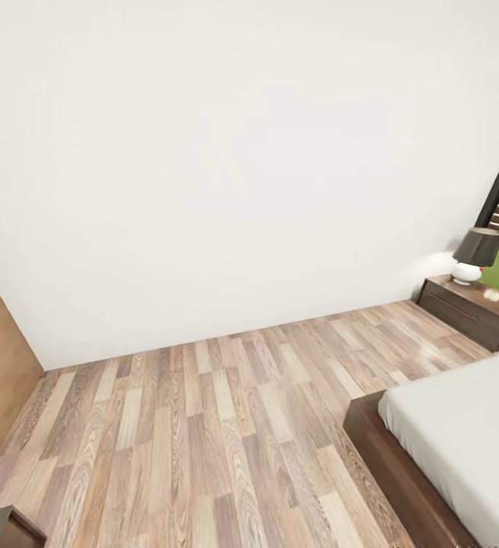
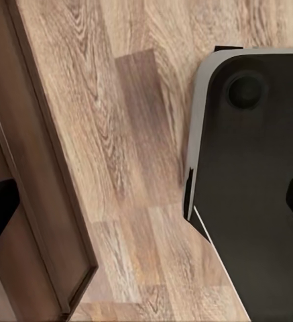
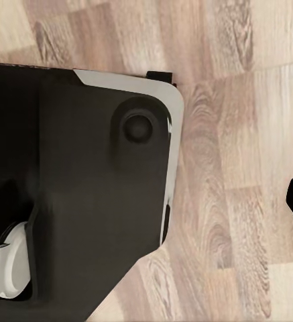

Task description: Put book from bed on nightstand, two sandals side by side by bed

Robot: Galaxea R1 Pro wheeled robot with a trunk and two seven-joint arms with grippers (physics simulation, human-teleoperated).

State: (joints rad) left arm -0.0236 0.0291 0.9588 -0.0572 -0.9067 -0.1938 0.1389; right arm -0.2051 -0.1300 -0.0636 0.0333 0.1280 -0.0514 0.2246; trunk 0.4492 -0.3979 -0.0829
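One bed (image 1: 462,434) sits low at the right in the head view, w/ its long side running away toward the far wall (image 1: 204,152). One nightstand (image 1: 470,308) stands past the bed's far end, by the wall, w/ one lamp (image 1: 474,255) on top. Wood floor (image 1: 204,441) btwn. Wrist views look down at floor and the robot's dark base (image 2: 260,181). Pincers: can't tell if spread or pressed together.

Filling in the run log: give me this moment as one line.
phase: driving through bedroom | ahead: bare wood floor, white wall | right: bed corner, nightstand with lamp | book, sandals: unseen | grippers: state unclear
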